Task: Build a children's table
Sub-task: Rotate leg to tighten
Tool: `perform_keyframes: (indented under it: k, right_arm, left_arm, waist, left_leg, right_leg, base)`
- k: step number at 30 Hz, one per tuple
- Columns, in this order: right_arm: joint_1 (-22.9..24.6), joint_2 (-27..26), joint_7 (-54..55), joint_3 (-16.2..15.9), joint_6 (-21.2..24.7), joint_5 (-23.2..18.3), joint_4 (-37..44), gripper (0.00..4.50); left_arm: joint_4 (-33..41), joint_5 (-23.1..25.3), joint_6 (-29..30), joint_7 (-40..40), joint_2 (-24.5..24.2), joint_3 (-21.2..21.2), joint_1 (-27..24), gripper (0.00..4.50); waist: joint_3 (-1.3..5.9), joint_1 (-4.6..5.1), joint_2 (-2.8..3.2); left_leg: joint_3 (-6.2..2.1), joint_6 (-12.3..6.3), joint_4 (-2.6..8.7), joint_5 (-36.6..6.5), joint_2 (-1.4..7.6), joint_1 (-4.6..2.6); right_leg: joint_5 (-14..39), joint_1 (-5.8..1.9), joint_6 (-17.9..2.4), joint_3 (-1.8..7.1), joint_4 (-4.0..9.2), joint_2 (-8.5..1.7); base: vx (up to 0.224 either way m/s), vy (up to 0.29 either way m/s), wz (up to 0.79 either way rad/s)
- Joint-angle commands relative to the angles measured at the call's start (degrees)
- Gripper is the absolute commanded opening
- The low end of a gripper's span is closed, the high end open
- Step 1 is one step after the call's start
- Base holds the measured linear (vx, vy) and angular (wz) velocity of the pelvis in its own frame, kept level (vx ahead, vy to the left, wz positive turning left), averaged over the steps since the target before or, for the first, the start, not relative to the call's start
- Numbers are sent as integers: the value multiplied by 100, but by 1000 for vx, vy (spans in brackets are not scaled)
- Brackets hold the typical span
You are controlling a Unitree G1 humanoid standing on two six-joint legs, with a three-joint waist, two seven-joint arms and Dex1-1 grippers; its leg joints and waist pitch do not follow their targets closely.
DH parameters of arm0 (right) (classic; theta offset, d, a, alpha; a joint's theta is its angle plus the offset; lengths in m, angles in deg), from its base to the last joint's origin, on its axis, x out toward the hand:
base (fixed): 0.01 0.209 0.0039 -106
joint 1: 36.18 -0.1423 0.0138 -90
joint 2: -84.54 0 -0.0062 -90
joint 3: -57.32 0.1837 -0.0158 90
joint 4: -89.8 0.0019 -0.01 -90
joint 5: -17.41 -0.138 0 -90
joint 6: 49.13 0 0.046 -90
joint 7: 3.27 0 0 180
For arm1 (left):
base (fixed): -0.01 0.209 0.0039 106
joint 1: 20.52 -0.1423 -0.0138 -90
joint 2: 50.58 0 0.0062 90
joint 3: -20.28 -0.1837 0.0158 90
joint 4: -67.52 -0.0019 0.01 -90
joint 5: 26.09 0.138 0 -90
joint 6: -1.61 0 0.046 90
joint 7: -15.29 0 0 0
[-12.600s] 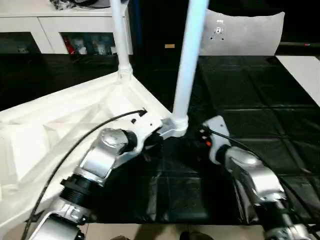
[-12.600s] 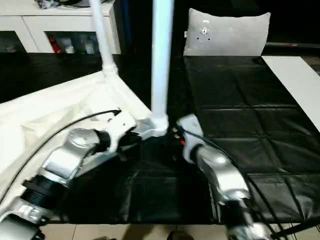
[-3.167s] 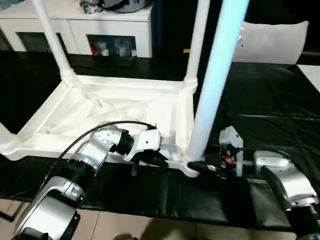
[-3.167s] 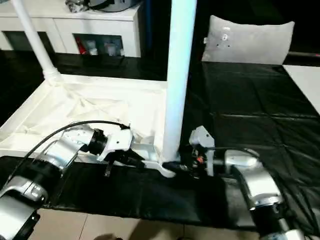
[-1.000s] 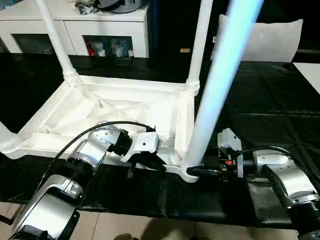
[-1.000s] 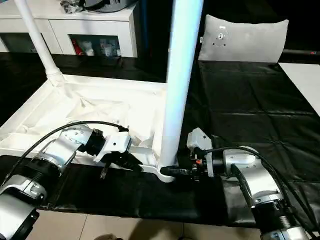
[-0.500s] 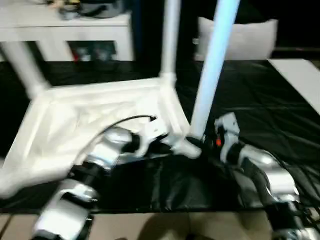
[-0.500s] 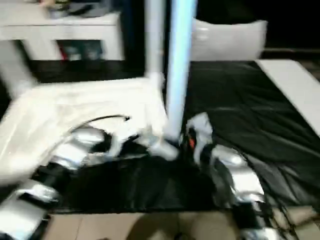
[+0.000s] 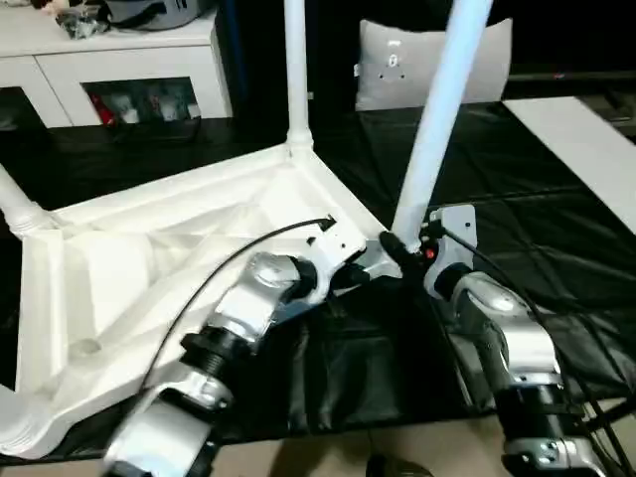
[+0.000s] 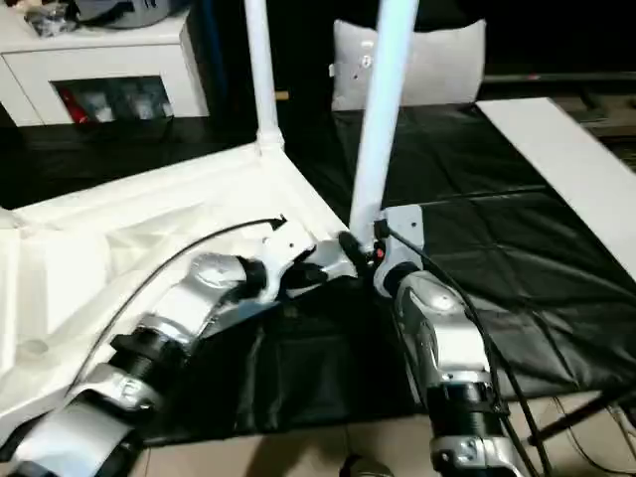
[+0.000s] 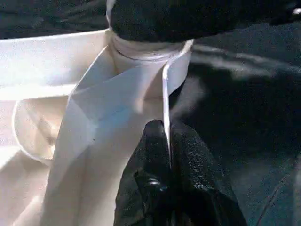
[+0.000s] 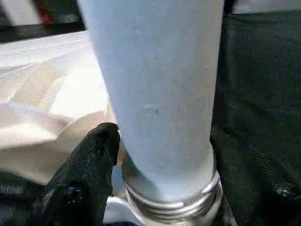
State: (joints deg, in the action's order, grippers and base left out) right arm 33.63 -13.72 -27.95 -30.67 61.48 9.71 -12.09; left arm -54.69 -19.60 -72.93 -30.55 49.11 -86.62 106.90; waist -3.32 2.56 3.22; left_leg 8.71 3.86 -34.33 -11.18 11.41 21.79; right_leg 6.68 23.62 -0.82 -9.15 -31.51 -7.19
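**A:** What lies on the left?

**B:** The children's table (image 9: 169, 248) lies upside down on a black mat (image 9: 517, 189), ribbed underside up. Its white legs stand upward from the corner sockets. A white cabinet (image 9: 119, 70) with glass doors is behind it.

**A:** And the left claw?

**B:** The left claw (image 11: 167, 141) is closed, pinching a thin upright rim of the tabletop just beside the nearest corner socket.

**A:** What is in the middle?

**B:** The near leg (image 9: 437, 109) rises from that socket, tilted slightly.

**A:** And the right side?

**B:** The right claw (image 9: 397, 245) straddles the base of that leg, one black finger (image 12: 87, 174) against its side; whether it squeezes, I cannot tell. A grey cushion (image 9: 427, 60) sits behind, and a flat white board (image 9: 576, 149) lies far right.
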Motion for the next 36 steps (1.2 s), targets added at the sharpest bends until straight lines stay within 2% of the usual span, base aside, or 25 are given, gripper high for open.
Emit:
perform_keyframes:
  k: [1, 2, 3, 5, 6, 7, 8, 9, 10, 11, 12, 14, 16, 17, 18, 19, 20, 23, 24, 27, 30, 36]
  right_arm:
    - [98, 30, -527, -323, -77, -196, 173, 352]
    - [163, 234, -875, -317, -170, -284, 227, 364]
    - [195, 362, -1106, -345, -219, -316, 242, 385]
    - [254, 604, -1524, -422, -318, -341, 266, 397]
    - [288, 728, -1735, -467, -374, -345, 279, 405]
    - [319, 880, -1991, -512, -445, -369, 282, 405]
    - [319, 880, -1991, -512, -445, -369, 282, 429]
    - [349, 1070, -2307, -557, -515, -407, 279, 437]
    - [363, 1270, -2660, -594, -578, -456, 262, 445]
    - [366, 1357, -2826, -612, -595, -486, 259, 445]
    - [368, 1566, -3250, -663, -633, -580, 254, 448]
    - [366, 1652, -3441, -688, -621, -635, 264, 448]
    - [356, 1865, -3771, -825, -713, -604, 264, 448]
    - [356, 1865, -3771, -825, -713, -604, 264, 448]
    - [364, 2032, -4041, -1005, -871, -493, 258, 448]
    - [367, 2070, -4105, -1051, -915, -464, 257, 448]
    - [373, 2098, -4192, -1089, -947, -468, 260, 448]
    - [395, 2189, -4532, -1228, -1002, -522, 291, 448]
    - [394, 2213, -4650, -1280, -985, -544, 288, 421]
    - [373, 2210, -4703, -1299, -973, -564, 260, 401]
    - [305, 2200, -4711, -1331, -1079, -584, 160, 373]
    - [257, 2134, -4737, -1333, -1156, -554, 70, 321]
  left_arm:
    - [343, -15, -331, -200, -123, -43, 76, 0]
    - [322, -27, -485, -479, -286, -105, 47, 0]
    - [297, -43, -531, -619, -361, -130, 37, 0]
    - [218, -65, -588, -806, -476, -168, 36, 0]
    - [172, -61, -720, -929, -552, -217, 37, 0]
    - [125, -100, -852, -1155, -639, -270, 34, 0]
    - [125, -100, -852, -1155, -639, -270, 34, 0]
    - [59, -144, -1095, -1460, -753, -337, 33, 0]
    - [-2, -184, -1324, -1799, -876, -405, 36, 0]
    - [-38, -185, -1443, -1939, -935, -441, 44, 0]
    - [-133, -214, -1757, -2363, -1084, -536, 68, 0]
    - [-172, -224, -1836, -2547, -1150, -574, 82, 0]
    - [-282, -219, -1991, -2824, -1270, -619, 137, 0]
    - [-282, -219, -1991, -2824, -1270, -619, 137, 0]
    - [-355, -215, -2129, -3055, -1362, -668, 187, 0]
    - [-370, -211, -2170, -3116, -1388, -684, 199, 0]
    - [-399, -206, -2211, -3171, -1410, -694, 217, 0]
    - [-505, -217, -2397, -3408, -1484, -753, 289, 0]
    - [-541, -238, -2482, -3500, -1500, -778, 311, 0]
    - [-580, -255, -2561, -3595, -1499, -778, 329, 0]
    - [-651, -264, -2668, -3680, -1492, -781, 355, 0]
    - [-768, -261, -2790, -3696, -1448, -766, 381, 0]
  waist:
    - [549, -103, -101]
    - [570, -166, -110]
    - [558, -217, -98]
    - [534, -320, -110]
    - [520, -380, -104]
    - [516, -389, -95]
    - [496, -414, -102]
    - [492, -443, -94]
    - [482, -490, -90]
    - [482, -490, -90]
    - [462, -521, -89]
    - [467, -560, -84]
    - [439, -601, -86]
    - [430, -625, -83]
    - [381, -620, -91]
    - [377, -619, -93]
    - [387, -606, -122]
    - [402, -597, -124]
    - [407, -600, -135]
    - [420, -616, -149]
    - [432, -638, -134]
    - [444, -666, -144]
  left_leg:
    - [6, -862, 297, -488, 67, 67]
    - [19, -1003, 251, -174, 66, 78]
    - [38, -1136, 235, -25, 63, 82]
    - [61, -1141, 232, -155, 71, 67]
    - [62, -1068, 249, -288, 87, 47]
    - [72, -1022, 256, -357, 96, 41]
    - [71, -909, 275, -522, 103, 37]
    - [67, -844, 281, -586, 106, 28]
    - [77, -692, 298, -837, 115, -11]
    - [77, -692, 298, -837, 115, -11]
    - [76, -623, 322, -1063, 125, -18]
    - [83, -556, 326, -1158, 147, -65]
    - [90, -484, 346, -1262, 162, -81]
    - [93, -455, 346, -1343, 157, -110]
    - [92, -346, 379, -1742, 149, -158]
    - [91, -313, 382, -1842, 144, -180]
    - [76, -271, 383, -1883, 139, -171]
    - [63, -282, 386, -1778, 128, -132]
    - [65, -310, 379, -1725, 131, -124]
    - [81, -334, 374, -1587, 139, -127]
    - [81, -348, 380, -1506, 155, -116]
    - [92, -362, 377, -1390, 158, -102]
  right_leg:
    - [1028, -463, -1166, 288, 193, -200]
    - [602, -450, -1267, 313, 115, -198]
    - [454, -443, -1323, 318, 90, -185]
    - [639, -431, -1311, 321, 102, -181]
    - [925, -427, -1246, 318, 122, -174]
    - [1058, -418, -1217, 326, 137, -178]
    - [1360, -420, -1123, 321, 172, -172]
    - [1513, -417, -1062, 320, 192, -176]
    - [1864, -388, -926, 326, 244, -164]
    - [1864, -388, -926, 326, 244, -164]
    - [2018, -373, -890, 334, 265, -150]
    - [2113, -341, -882, 347, 272, -156]
    - [2275, -327, -871, 351, 290, -158]
    - [2374, -315, -853, 347, 311, -163]
    - [2861, -299, -720, 325, 364, -152]
    - [3027, -300, -655, 323, 391, -160]
    - [3161, -322, -572, 317, 401, -177]
    - [3158, -344, -496, 309, 396, -179]
    - [3129, -337, -496, 311, 391, -186]
    - [2970, -324, -584, 330, 373, -182]
    - [2817, -338, -657, 338, 341, -189]
    - [2602, -347, -754, 353, 301, -191]
  base:
    - [54, -48, 4]
    - [40, -51, 1]
    - [0, 0, 0]
    - [0, 0, 0]
    - [0, 0, 0]
    - [0, 0, 0]
    - [0, 0, 0]
    - [0, 0, 0]
    - [0, 0, 0]
    - [0, 0, 0]
    - [0, 0, 0]
    - [0, 0, 0]
    - [0, 0, 0]
    - [0, 0, 0]
    - [0, 0, 0]
    - [0, 0, 0]
    - [0, 0, 0]
    - [0, 0, 0]
    - [0, 0, 0]
    - [0, 0, 0]
    - [0, 0, 0]
    - [0, 0, 0]
